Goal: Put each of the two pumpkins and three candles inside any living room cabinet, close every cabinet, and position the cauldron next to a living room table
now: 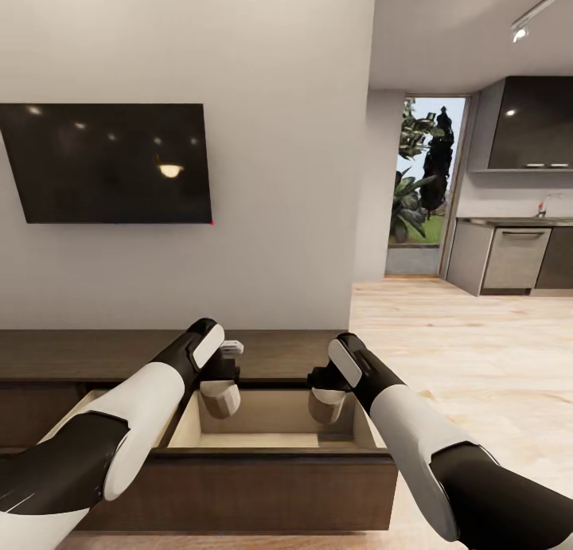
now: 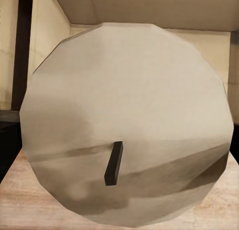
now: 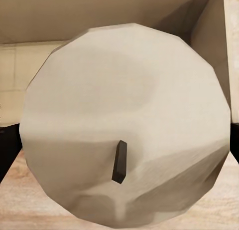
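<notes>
**Candles held over the open cabinet drawer**

Candles, one in each gripper, hang above the pulled-out drawer (image 1: 274,423) of the dark-brown cabinet (image 1: 239,490); the drawer's pale beige inside lies below them. The left gripper (image 1: 220,391) is pinched on the left candle (image 1: 220,399), whose beige-grey top face and short dark wick (image 2: 113,163) show close up in the left wrist view; the right gripper (image 1: 326,395) is pinched on the right candle (image 1: 325,407), its top face and wick (image 3: 119,161) close up in the right wrist view; both candles sit well above the drawer's front edge, well apart from each other. Beyond them runs the cabinet's dark top; on the white wall above hangs a black television (image 1: 111,162); farther right, pale wood flooring (image 1: 469,335) leads to a kitchen counter (image 1: 509,251) and a doorway onto greenery (image 1: 422,185).
</notes>
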